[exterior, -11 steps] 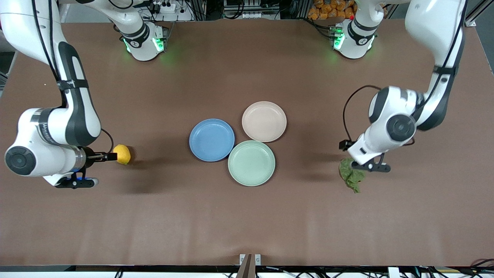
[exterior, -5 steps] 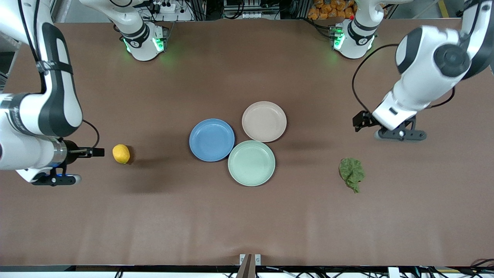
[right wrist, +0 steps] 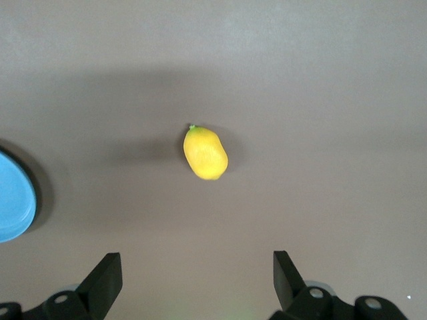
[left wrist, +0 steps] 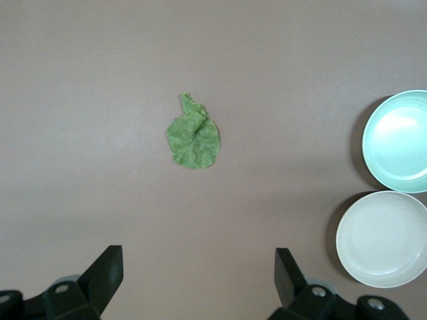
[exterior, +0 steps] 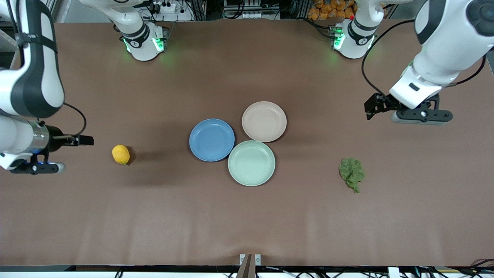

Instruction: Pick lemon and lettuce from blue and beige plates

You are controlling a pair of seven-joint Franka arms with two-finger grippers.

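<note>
Your right gripper (right wrist: 193, 280) hung wide open and empty over bare table (exterior: 247, 216) at the right arm's end, the lemon (exterior: 120, 154) lying on the cloth just beside it. Your left gripper (left wrist: 199, 277) was spread wide too, over the left arm's end, the lettuce (exterior: 351, 173) lying nearer the front camera. The blue plate (exterior: 212, 139), beige plate (exterior: 264, 121) and mint-green plate (exterior: 251, 163) sat clustered mid-table, touching.

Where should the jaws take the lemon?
Probably across the lemon's narrow middle, coming straight down from above. It lies on its side on the bare table, apart from the plates, so the short width fits between open jaws better than tip to tip.
</note>
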